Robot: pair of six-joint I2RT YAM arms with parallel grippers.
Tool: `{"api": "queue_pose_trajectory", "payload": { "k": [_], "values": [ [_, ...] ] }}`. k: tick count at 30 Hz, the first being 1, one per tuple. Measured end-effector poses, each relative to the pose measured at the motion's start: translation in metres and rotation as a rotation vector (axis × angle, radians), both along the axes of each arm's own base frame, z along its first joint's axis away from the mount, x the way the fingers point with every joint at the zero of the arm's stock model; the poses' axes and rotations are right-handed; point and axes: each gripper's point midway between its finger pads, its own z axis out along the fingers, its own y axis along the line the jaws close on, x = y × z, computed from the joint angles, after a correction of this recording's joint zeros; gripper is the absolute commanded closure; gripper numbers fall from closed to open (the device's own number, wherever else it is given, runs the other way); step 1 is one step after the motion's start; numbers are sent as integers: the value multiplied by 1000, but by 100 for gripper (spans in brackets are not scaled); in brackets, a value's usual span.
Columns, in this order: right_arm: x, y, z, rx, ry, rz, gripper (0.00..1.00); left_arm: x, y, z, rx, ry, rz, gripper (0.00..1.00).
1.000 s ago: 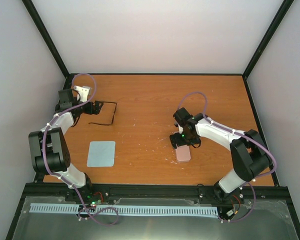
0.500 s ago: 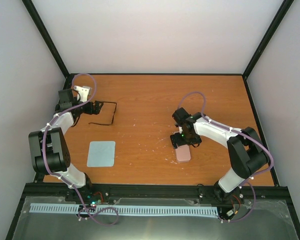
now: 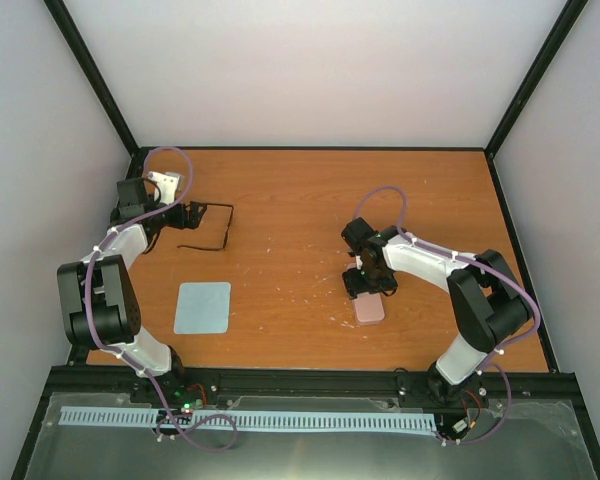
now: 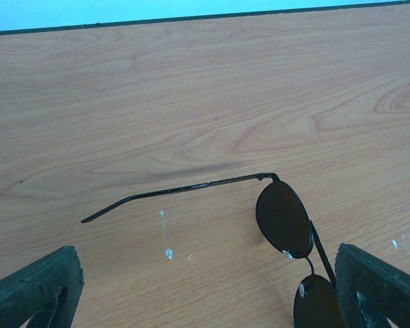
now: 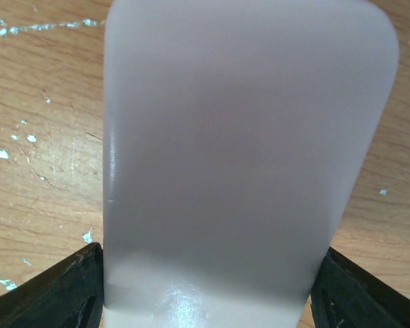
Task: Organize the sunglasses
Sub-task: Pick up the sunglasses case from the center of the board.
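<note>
The sunglasses [image 3: 217, 225] lie on the table at the far left, arms unfolded. In the left wrist view their dark lenses [image 4: 283, 219] sit just inside my right-hand finger [image 4: 379, 287], and one slim arm stretches left across the wood. My left gripper [image 3: 187, 216] [image 4: 205, 294] is open wide and low at the glasses' front, holding nothing. My right gripper [image 3: 368, 284] [image 5: 205, 301] is closed on the far end of the pink case [image 3: 370, 309] [image 5: 249, 150]. Both fingers press the case's long sides, and the case rests on the table.
A pale blue-grey cloth [image 3: 202, 307] lies flat at the near left of the wooden table [image 3: 300, 190]. Black frame posts and white walls surround the table. White flecks mark the wood near the case.
The right arm's elbow has swung in and the gripper has shifted slightly with the pink case. The left arm and the sunglasses have not moved.
</note>
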Motion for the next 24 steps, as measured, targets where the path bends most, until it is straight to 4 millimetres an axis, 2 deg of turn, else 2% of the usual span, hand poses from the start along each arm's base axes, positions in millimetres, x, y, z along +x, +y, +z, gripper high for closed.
{"api": "queue_pose_trajectory", "payload": {
  "k": [8,14,19,20,21,24],
  "values": [
    [0,-1,0,-4,1,0,37,0,-1,0,-3,1,-3,1],
    [1,1,4,6,-6,0,43,-1,-7,1,-35,1,-29,1],
    [9,10,25,63,-62,2,48,-4,-16,2,-77,1,-70,1],
    [15,17,43,110,-107,2,49,-6,-24,4,-99,0,-101,1],
    [15,17,43,110,-107,2,49,-6,-24,4,-101,0,-103,1],
    [20,22,57,151,-147,-4,49,-8,-44,5,-108,0,-152,0]
  ]
}}
